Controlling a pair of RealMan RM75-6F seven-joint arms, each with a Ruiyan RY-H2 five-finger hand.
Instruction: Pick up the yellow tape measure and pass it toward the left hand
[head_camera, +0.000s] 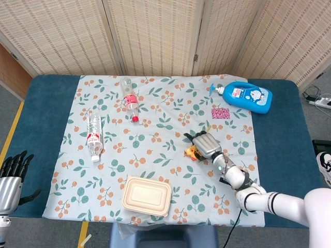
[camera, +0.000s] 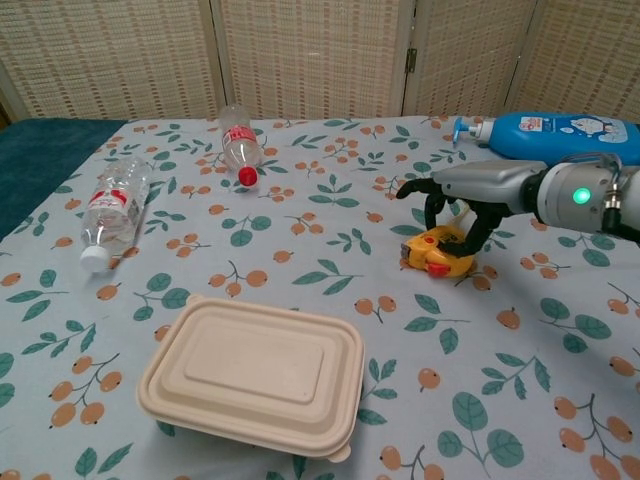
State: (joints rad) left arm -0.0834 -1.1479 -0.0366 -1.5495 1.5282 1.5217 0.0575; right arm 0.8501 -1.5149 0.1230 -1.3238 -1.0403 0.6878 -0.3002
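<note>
So the yellow tape measure (camera: 436, 251) lies tipped on its side on the flowered cloth (camera: 300, 290) over the bench, right of the middle. The right hand (camera: 455, 205) arches over it, fingers (camera: 432, 207) curled down around its top and apparently touching the case (whether they truly grip it I cannot tell). It is not lifted yet. The left hand (head_camera: 11, 173) waits well apart at the bench's near left corner, fingers spread and empty. By my judgement the grasp, lift and whole pass leftward remain.
</note>
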